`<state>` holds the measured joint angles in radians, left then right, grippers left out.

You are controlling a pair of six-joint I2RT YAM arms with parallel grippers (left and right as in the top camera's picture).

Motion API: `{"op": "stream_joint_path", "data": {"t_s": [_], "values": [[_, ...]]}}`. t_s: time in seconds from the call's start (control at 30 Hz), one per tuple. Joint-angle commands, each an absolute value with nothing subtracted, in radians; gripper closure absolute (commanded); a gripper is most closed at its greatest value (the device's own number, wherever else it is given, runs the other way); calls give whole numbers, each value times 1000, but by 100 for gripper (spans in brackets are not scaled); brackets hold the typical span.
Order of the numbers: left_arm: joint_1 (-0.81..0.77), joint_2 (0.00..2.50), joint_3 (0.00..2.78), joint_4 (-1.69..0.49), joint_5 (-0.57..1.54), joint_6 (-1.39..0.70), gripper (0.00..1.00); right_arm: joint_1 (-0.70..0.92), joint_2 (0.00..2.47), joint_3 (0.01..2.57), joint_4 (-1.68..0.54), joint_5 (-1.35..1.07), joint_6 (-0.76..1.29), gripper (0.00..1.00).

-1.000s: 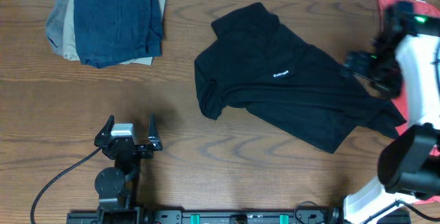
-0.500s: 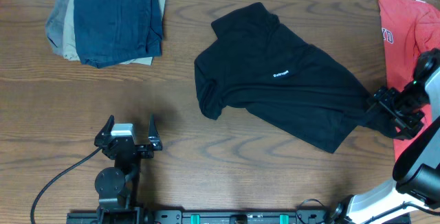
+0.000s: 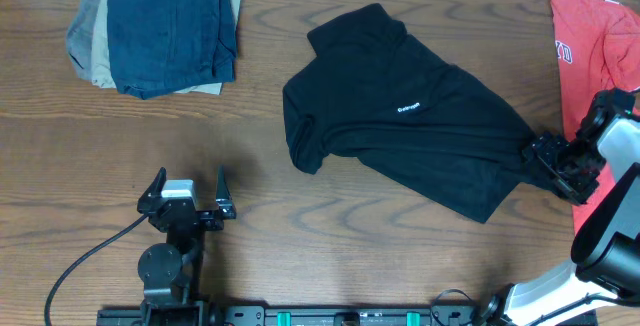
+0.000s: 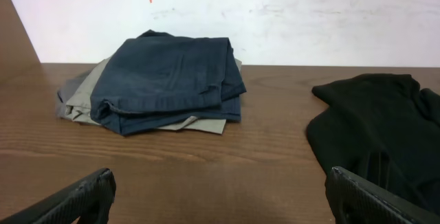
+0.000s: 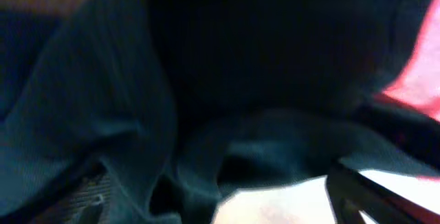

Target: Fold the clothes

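Brown wood-grain table (image 3: pixel 300 236) fills your overhead view. At its far left corner sits a stack of folded garments (image 3: pixel 160 31), with a dark blue one on top and tan and grey ones showing beneath it.

Nearer to you, and slightly right of that stack, your left gripper (image 3: pixel 188 181) is over bare wood. Its claw is released, with both dark fingers spread wide and nothing between them. Your left wrist camera looks past those fingers across the wood to the stack on the left and a black edge of cloth on the right.

Right of centre lies the black T-shirt (image 3: pixel 410 116), unfolded and rumpled. It slants from the far middle of the table down toward the near right. A small white logo mark (image 3: pixel 408 108) shows near its middle, and one sleeve is bunched at its left edge.

Your right gripper (image 3: pixel 548 156) is at the shirt's near right end, touching the fabric. The right wrist camera is blurred and almost filled with black cloth. One finger (image 5: pixel 371 196) shows at the lower right corner, and the claw reads as spread, not clenched.

Just beyond it, at the table's right edge, lies a red T-shirt (image 3: pixel 590 56).
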<state>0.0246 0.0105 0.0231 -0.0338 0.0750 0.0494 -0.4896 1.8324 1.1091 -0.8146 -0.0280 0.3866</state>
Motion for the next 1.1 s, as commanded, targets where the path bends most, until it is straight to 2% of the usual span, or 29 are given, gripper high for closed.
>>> {"op": "stream_joint_path", "data": {"t_s": [0.0, 0.07, 0.17, 0.27, 0.37, 0.77, 1.07], "values": [[27, 4, 4, -63, 85, 51, 2, -490, 1824, 1085, -768, -77, 384, 22], [27, 4, 4, -63, 85, 51, 2, -484, 1824, 1074, -726, -107, 384, 48], [27, 4, 4, -63, 85, 51, 2, -462, 1824, 1063, -679, -132, 384, 65], [27, 4, 4, -63, 85, 51, 2, -425, 1824, 1062, -651, -140, 384, 87], [27, 4, 4, -63, 85, 51, 2, -371, 1824, 1062, -627, -140, 376, 99], [27, 4, 4, -63, 85, 51, 2, -63, 1824, 1062, -519, -148, 374, 99], [27, 4, 4, -63, 85, 51, 2, 133, 1824, 1072, -558, -147, 292, 99]]}}
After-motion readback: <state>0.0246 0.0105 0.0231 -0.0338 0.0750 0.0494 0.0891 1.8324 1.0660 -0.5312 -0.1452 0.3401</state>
